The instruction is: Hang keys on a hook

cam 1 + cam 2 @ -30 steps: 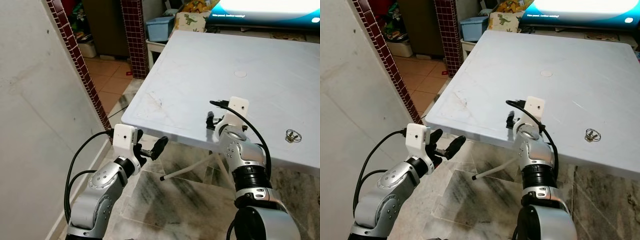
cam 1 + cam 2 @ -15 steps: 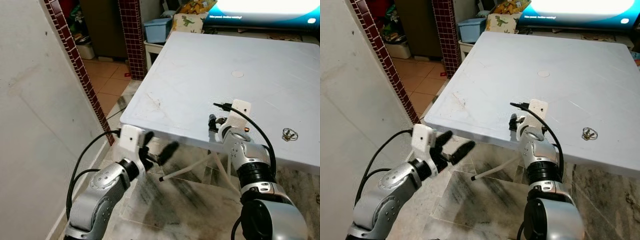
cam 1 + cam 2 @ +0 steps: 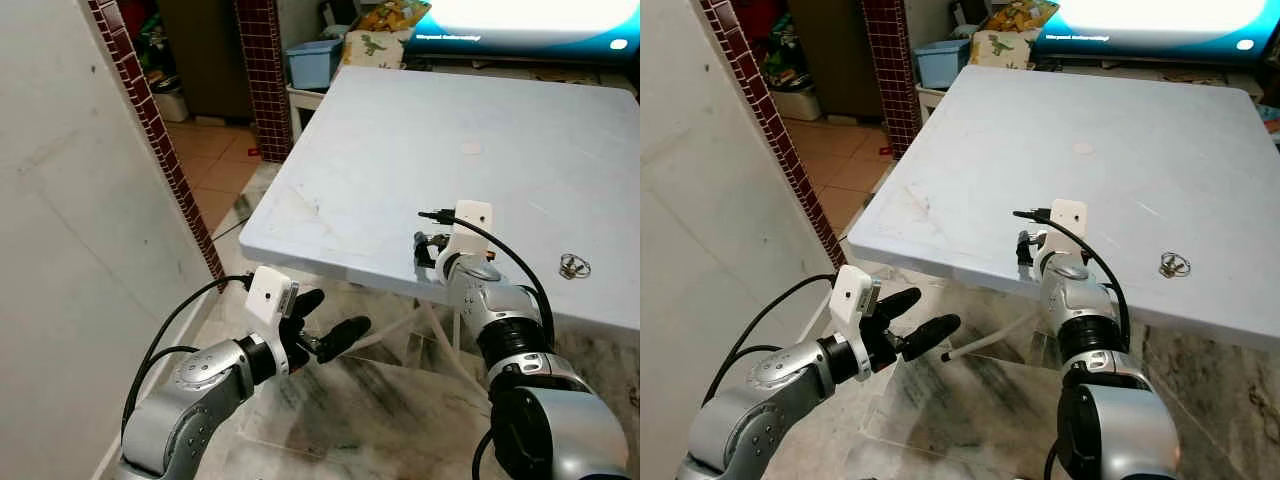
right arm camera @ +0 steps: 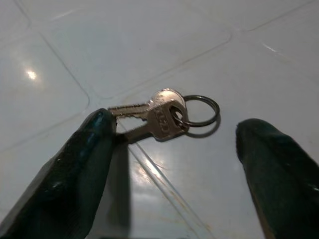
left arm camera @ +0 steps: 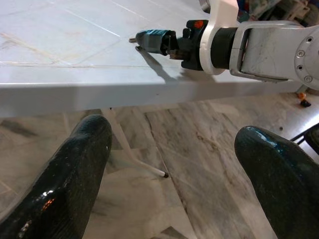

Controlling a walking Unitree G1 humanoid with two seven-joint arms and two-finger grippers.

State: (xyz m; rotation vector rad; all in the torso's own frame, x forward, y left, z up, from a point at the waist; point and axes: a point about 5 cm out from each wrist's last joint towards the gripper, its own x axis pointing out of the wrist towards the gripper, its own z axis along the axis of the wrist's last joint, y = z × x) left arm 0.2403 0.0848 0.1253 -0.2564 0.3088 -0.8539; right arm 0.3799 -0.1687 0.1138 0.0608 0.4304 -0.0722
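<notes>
A small bunch of keys (image 3: 573, 265) on a ring lies on the white table (image 3: 400, 130), near its front edge. My right gripper (image 3: 428, 246) rests at that front edge, over the keys. In the right wrist view, keys (image 4: 162, 119) lie flat between its two open fingers (image 4: 84, 164), and one fingertip touches a key blade. My left gripper (image 3: 335, 312) hovers open and holding nothing just off the table's front left corner, above the marble floor. In the left wrist view its fingers (image 5: 70, 169) point at the table edge and the right wrist.
A white wall (image 3: 70, 230) and a red-tiled pillar (image 3: 150, 120) stand close on the left. White table legs (image 3: 395, 335) cross under the table. A blue bin (image 3: 312, 60) and a lit screen (image 3: 520, 25) are at the back.
The camera has shifted a little. My left gripper has moved back and right, and its fingers are about as wide open as before. The right gripper stays at the table edge.
</notes>
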